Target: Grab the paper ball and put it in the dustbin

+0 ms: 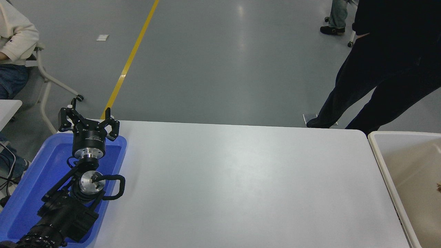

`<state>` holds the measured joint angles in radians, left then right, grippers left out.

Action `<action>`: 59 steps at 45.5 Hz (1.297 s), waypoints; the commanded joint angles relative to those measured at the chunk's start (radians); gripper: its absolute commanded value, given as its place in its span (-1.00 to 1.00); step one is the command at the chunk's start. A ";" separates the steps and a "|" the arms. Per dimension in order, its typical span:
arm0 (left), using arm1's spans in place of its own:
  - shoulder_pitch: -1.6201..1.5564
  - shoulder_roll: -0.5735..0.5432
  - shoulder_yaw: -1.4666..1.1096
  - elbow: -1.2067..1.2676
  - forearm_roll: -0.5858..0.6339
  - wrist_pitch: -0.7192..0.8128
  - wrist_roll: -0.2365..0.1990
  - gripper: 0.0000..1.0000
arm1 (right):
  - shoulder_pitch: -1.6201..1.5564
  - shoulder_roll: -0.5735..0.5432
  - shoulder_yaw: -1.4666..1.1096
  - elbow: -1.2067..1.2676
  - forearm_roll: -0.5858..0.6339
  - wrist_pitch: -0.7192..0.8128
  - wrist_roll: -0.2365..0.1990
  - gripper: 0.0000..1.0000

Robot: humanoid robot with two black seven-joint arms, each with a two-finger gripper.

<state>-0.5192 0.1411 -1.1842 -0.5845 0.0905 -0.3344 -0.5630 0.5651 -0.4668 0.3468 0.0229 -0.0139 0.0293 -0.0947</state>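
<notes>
The beige dustbin [382, 162] stands off the table's right end, cut off by the picture's right edge. Inside it, right at that edge, a small sliver of tan-brown crumpled paper [439, 187] shows, which looks like the paper ball; the rest of it is out of view. My left gripper [89, 119] is open and empty, parked at the lower left above the far end of the blue tray. My right arm and gripper are out of view.
A bright blue tray [41, 172] lies on the white table [241, 186] at the left, under my left arm. A person in black [389, 69] stands beyond the table's far right corner. Another person sits on a chair [44, 82] at the upper left.
</notes>
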 commanded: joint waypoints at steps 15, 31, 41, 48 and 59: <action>-0.001 0.000 0.000 0.000 0.000 0.000 0.000 0.98 | -0.008 0.013 0.003 0.008 0.000 -0.012 0.013 1.00; 0.001 0.000 0.000 0.000 0.000 0.000 0.000 0.98 | 0.030 -0.001 -0.011 0.014 -0.003 0.003 0.012 1.00; 0.001 0.000 0.000 0.000 0.000 0.000 0.000 0.98 | 0.111 0.000 -0.092 0.057 -0.020 0.011 0.012 1.00; 0.001 0.000 0.000 0.000 0.000 0.000 0.000 0.98 | 0.176 -0.041 -0.147 0.127 -0.021 0.009 0.012 1.00; 0.001 0.000 0.000 0.000 0.000 0.000 0.000 0.98 | 0.292 -0.141 -0.258 0.336 -0.077 0.000 0.009 1.00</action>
<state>-0.5190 0.1411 -1.1842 -0.5844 0.0905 -0.3344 -0.5630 0.7517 -0.5198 0.1918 0.1750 -0.0404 0.0358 -0.0843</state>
